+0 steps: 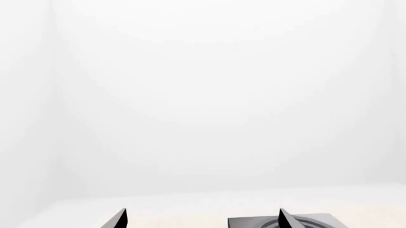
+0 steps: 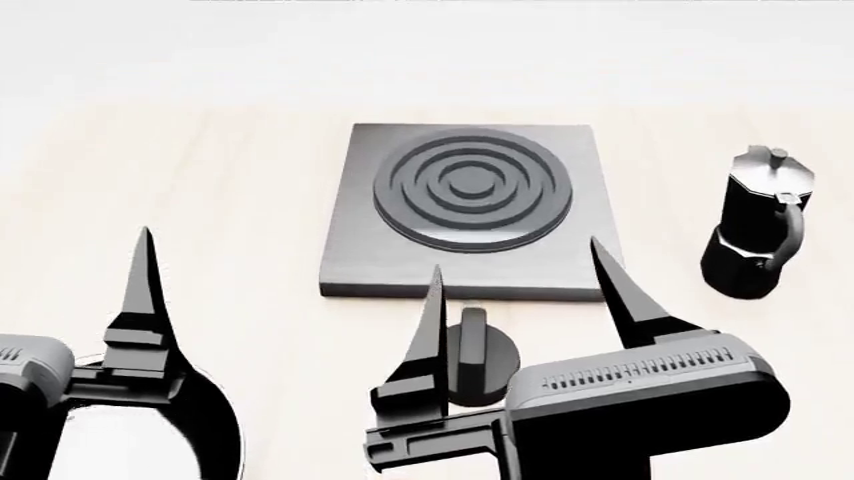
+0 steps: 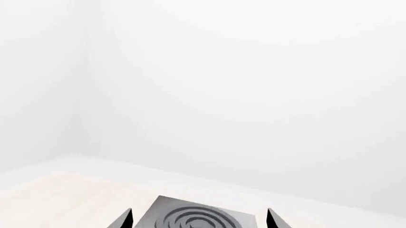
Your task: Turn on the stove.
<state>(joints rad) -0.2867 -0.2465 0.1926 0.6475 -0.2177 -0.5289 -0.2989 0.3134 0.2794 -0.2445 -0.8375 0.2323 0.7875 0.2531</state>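
The stove (image 2: 360, 250) is a flat square grey slab with a raised ring burner (image 2: 470, 188), in the middle of the head view. Its small black round knob (image 2: 470, 355) with an upright fin sits on the table just in front of the slab. My right gripper (image 2: 515, 256) is open and hovers over the knob, which shows between its two fingers. The right wrist view shows the right gripper (image 3: 199, 214) open, with the stove (image 3: 159, 209) ahead and the knob hidden. My left gripper (image 1: 202, 213) is open and empty, left of the stove (image 1: 254, 222). One of its fingers (image 2: 140, 300) shows in the head view.
A black moka pot (image 2: 758, 225) stands to the right of the stove. Everything rests on a pale wooden table (image 2: 200, 170), with white walls behind it.
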